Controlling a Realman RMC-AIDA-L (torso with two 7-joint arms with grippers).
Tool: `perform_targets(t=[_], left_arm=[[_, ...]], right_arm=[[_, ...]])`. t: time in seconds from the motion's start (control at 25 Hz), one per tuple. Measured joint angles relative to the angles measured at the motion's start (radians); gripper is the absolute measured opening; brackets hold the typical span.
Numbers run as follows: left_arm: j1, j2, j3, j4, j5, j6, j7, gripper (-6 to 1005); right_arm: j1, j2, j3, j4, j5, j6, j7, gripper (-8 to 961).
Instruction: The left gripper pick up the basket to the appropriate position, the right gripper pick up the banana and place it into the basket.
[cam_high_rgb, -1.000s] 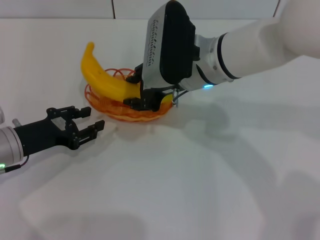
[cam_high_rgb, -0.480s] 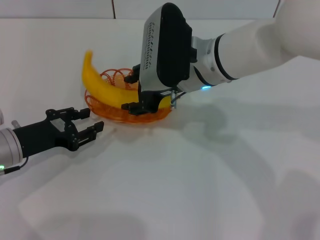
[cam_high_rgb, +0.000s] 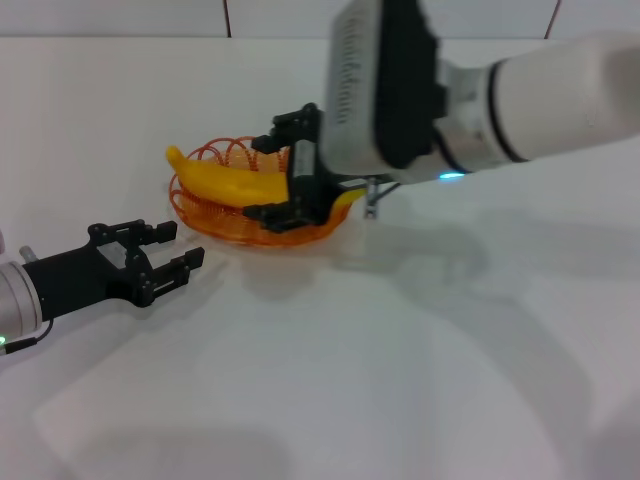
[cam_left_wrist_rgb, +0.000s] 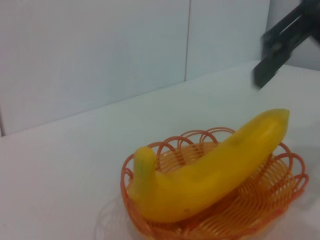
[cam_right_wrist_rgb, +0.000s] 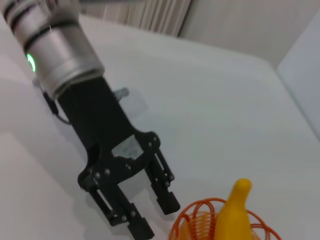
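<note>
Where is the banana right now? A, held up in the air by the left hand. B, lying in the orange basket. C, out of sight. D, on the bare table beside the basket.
B: the banana lies across the basket, its ends reaching over the rim, with the right hand open around its end and the left hand apart on the table side.

Table: a plain white surface is seen filling the head view from the 6 o'clock edge up to the far rim; soft grey shadows are cast across it toward 3 and 5 o'clock.
Wall: pale panels are seen along the 12 o'clock edge, behind the table.
Seam: 1 dark vertical joint is shown in the wall near 11 o'clock; a 2nd is seen near 1 o'clock.
</note>
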Motion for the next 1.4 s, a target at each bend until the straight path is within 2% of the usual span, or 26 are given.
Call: perform_targets(t=[0.12, 0.32, 0.52, 0.88, 1.12, 1.4], left_arm=[[0.001, 0.000, -0.001, 0.000, -0.002, 0.000, 0.000, 527], [0.004, 0.000, -0.001, 0.000, -0.005, 0.000, 0.010, 527], [0.005, -0.001, -0.001, 0.000, -0.006, 0.000, 0.022, 527], [0.003, -0.005, -0.001, 0.000, -0.028, 0.000, 0.031, 527], [0.005, -0.005, -0.001, -0.007, -0.056, 0.000, 0.054, 527], [0.005, -0.005, 0.001, -0.008, -0.059, 0.000, 0.061, 527]], right_arm=[[-0.063, 0.000, 0.064, -0.066, 0.022, -0.062, -0.044, 738], [-0.109, -0.001, 0.164, -0.050, 0.148, -0.162, -0.156, 735], [-0.128, -0.001, 0.279, 0.051, 0.247, -0.252, -0.274, 733], [-0.128, -0.002, 0.418, 0.293, 0.358, -0.266, -0.444, 733], [-0.125, -0.003, 0.512, 0.426, 0.371, -0.267, -0.526, 733], [-0.127, -0.004, 0.556, 0.501, 0.372, -0.276, -0.558, 733]])
